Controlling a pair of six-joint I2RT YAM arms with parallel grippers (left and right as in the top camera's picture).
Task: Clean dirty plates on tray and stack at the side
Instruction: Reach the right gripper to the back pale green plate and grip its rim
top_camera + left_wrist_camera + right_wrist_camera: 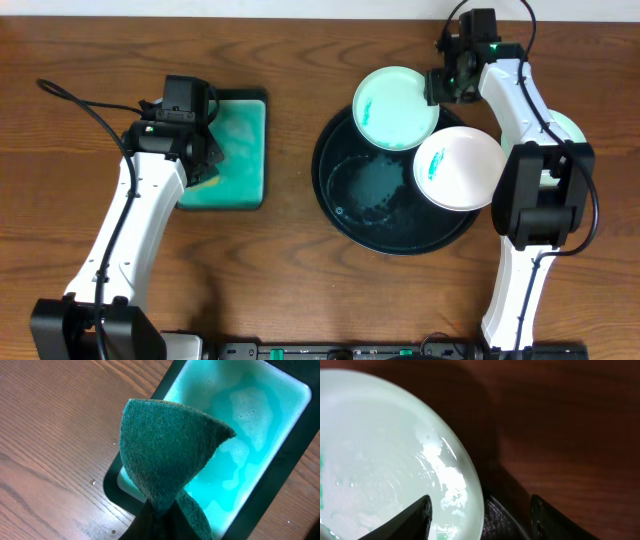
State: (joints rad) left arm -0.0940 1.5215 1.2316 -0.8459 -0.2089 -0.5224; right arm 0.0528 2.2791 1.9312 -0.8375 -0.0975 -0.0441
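left gripper (159, 519) pinches a fuzzy sponge (165, 450); right gripper (481, 510) gapes, seemingly loose, astride a glossy round plate (380, 450).

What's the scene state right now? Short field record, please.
left gripper: shut on green scouring pad, above teal tray holding foamy liquid
right gripper: open, fingers straddling the rim of mint-green plate
mint-green plate: on black dish, far side, teal smear
white plate: on black dish, right side, small teal smear
third plate: right of the dish, mostly hidden under right arm
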